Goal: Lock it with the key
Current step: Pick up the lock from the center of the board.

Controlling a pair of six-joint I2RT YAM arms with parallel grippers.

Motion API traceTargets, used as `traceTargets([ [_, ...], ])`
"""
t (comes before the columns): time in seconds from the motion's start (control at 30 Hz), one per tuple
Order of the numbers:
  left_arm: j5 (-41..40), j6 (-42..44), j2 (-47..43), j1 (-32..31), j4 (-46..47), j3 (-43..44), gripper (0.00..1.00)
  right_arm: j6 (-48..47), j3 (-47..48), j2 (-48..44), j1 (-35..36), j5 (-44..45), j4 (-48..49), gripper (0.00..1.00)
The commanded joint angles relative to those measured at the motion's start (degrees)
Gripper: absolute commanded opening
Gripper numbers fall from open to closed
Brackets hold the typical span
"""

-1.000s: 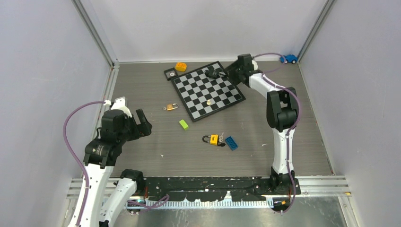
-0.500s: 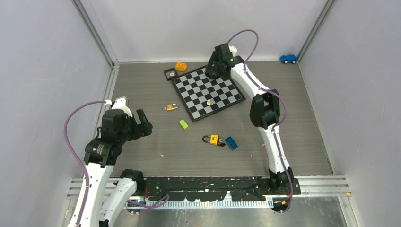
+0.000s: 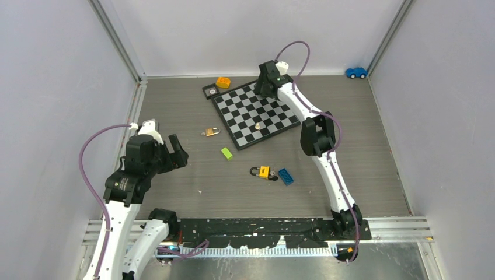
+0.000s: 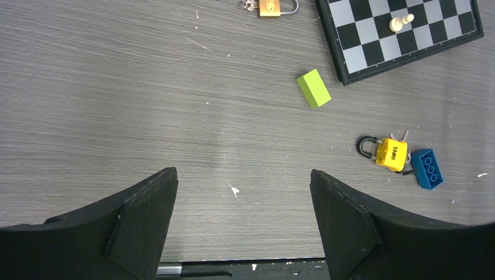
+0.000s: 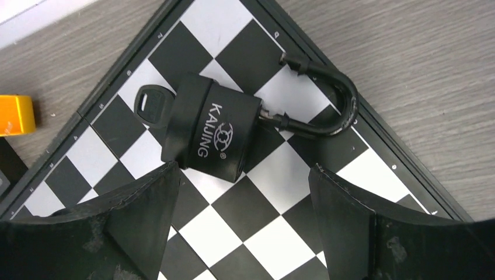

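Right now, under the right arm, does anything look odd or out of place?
Yes: a black padlock lies on the chessboard, shackle swung open and reaching the board's edge, with a key stuck in its base.

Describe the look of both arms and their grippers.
Both the left arm and the right arm have slim white links joined by bulky black joint housings. A purple cable loops along each. The left gripper and the right gripper each carry two broad, matte black, wedge-shaped fingers. The right ones look scuffed with pale specks.
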Motion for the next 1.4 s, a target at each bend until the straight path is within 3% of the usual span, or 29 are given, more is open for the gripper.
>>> traceTargets([
  [0.0, 0.9, 0.7, -0.4, 0.1, 2.5, -0.3, 0.86, -0.6, -1.0, -3.4, -0.1, 2.6, 6.8, 0.86],
  [0.2, 1.2, 0.8, -0.1, 0.2, 2.4, -0.3, 0.86, -0.8, -0.7, -4.0, 0.0, 2.5, 9.7, 0.85],
  [0.87, 1.3, 0.9, 0.2, 0.1, 2.6, -0.3, 0.86, 4.9, 7.1, 7.3, -0.1, 2.7, 9.1, 0.78],
  [1.1, 1.2, 0.9, 0.3, 0.2, 2.5, -0.3, 0.86, 4.4, 4.5, 7.2, -0.1, 3.2, 8.3, 0.59],
  [1.37, 1.2, 0.9, 0.5, 0.2, 2.5, -0.3, 0.86, 0.2, -7.1, -0.5, -0.1, 2.8, 12.1, 0.31],
])
